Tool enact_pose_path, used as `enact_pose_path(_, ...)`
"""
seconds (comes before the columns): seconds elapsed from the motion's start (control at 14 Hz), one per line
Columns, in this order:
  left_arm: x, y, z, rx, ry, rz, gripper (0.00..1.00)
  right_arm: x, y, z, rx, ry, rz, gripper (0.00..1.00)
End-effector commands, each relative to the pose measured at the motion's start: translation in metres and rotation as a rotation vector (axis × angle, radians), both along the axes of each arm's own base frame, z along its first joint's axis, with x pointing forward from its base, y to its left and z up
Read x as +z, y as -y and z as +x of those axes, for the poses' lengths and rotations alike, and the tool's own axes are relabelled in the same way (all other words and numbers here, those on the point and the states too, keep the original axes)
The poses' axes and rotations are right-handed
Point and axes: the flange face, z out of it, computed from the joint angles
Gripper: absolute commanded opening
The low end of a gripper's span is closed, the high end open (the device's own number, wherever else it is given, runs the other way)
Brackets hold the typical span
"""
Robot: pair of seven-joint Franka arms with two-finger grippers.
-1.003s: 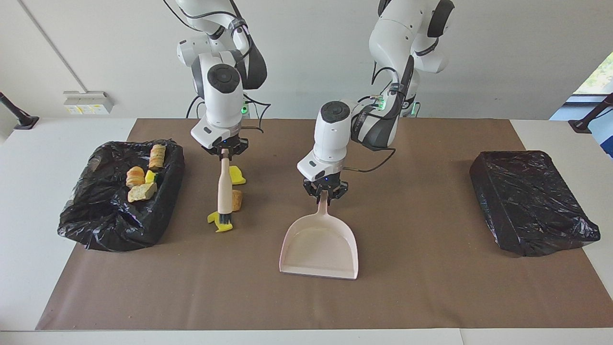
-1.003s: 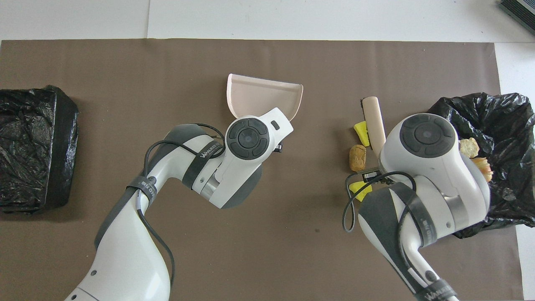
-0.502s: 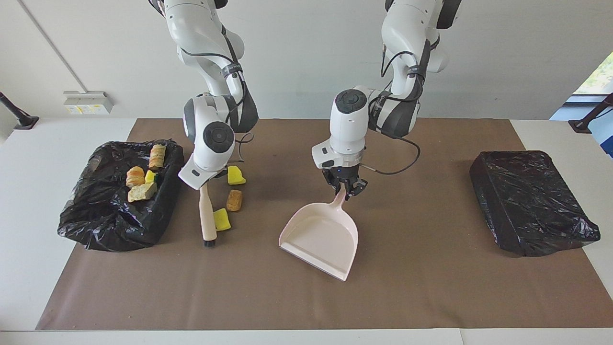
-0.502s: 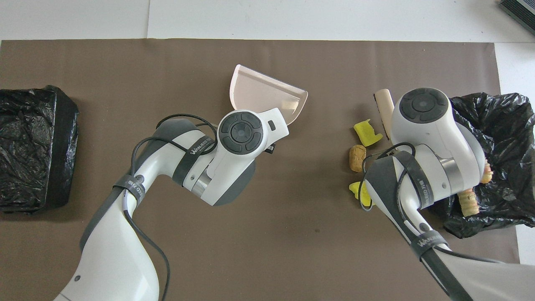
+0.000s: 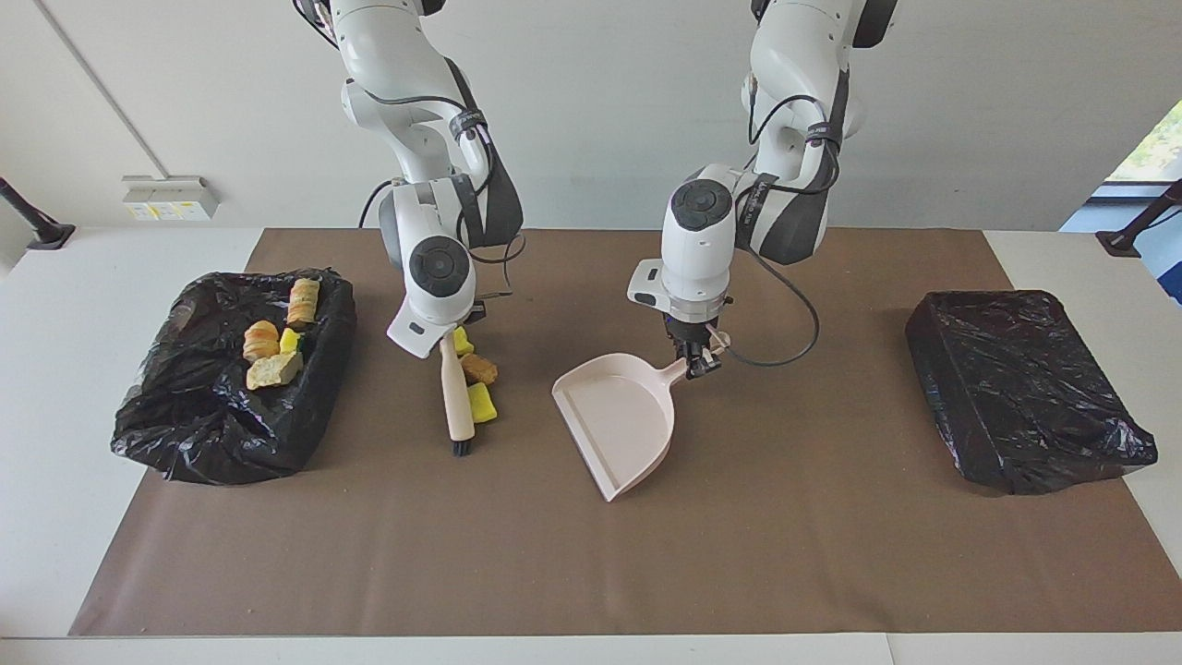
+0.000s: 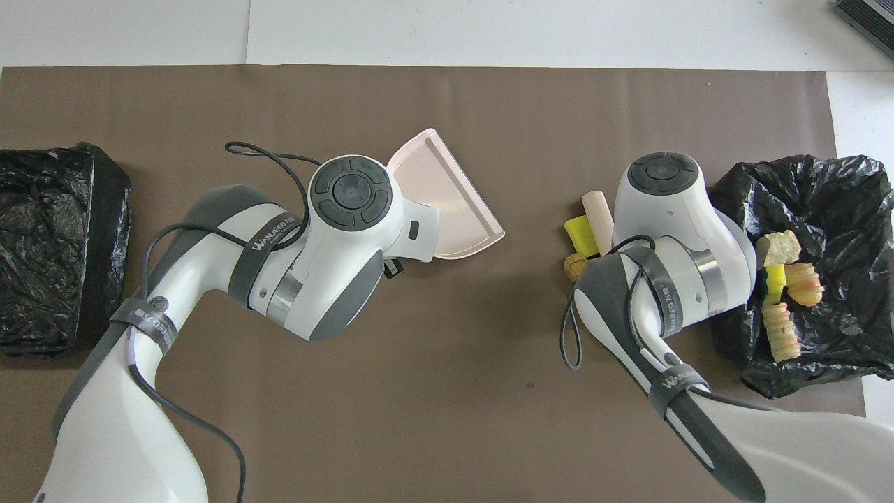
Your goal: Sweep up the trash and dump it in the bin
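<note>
**Brush and dustpan both gripped; three trash pieces on the mat, the rest in the bin**

The right gripper has its jaws closed on the brush handle, bristles down on the brown mat. Three trash chunks lie touching or just beside the brush: two yellow, one tan-brown. The left gripper has its jaws clamped on the dustpan handle; the pan is tilted, its open mouth turned toward the brush, apart from the chunks. Four more chunks sit inside the black-lined bin at the right arm's end of the table. A second black-bagged bin stands at the left arm's end.
</note>
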Motion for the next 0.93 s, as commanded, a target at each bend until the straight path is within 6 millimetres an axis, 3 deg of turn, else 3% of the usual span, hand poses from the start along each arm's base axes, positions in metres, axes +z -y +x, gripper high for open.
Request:
enact_pose_path(0.0, 0.002, -0.012, -0.018, -0.144, -0.011, 0.003, 0.0, 0.037, 0.04, 0.004, -0.104, 0.006, -0.028, 0.0)
enact_pose_path(0.14, -0.002, -0.018, -0.027, -0.153, -0.024, 0.011, 0.0, 0.037, 0.073, -0.005, -0.159, -0.016, -0.077, 0.0)
enact_pose_path(0.36, -0.013, -0.017, -0.041, -0.244, -0.03, 0.011, 0.0, 0.017, 0.079, -0.042, -0.153, -0.041, -0.134, 0.0)
enact_pose_path(0.5, -0.017, -0.015, -0.048, -0.252, -0.025, 0.008, 0.0, -0.001, 0.063, -0.059, -0.148, -0.047, -0.141, 0.0)
enact_pose_path(0.64, -0.018, -0.013, -0.051, -0.258, -0.02, 0.012, 0.0, -0.019, 0.029, -0.065, -0.14, -0.076, -0.104, 0.0)
enact_pose_path(0.86, -0.019, -0.008, -0.059, -0.271, -0.011, 0.009, 0.0, -0.025, -0.004, -0.069, -0.127, -0.08, -0.033, 0.0)
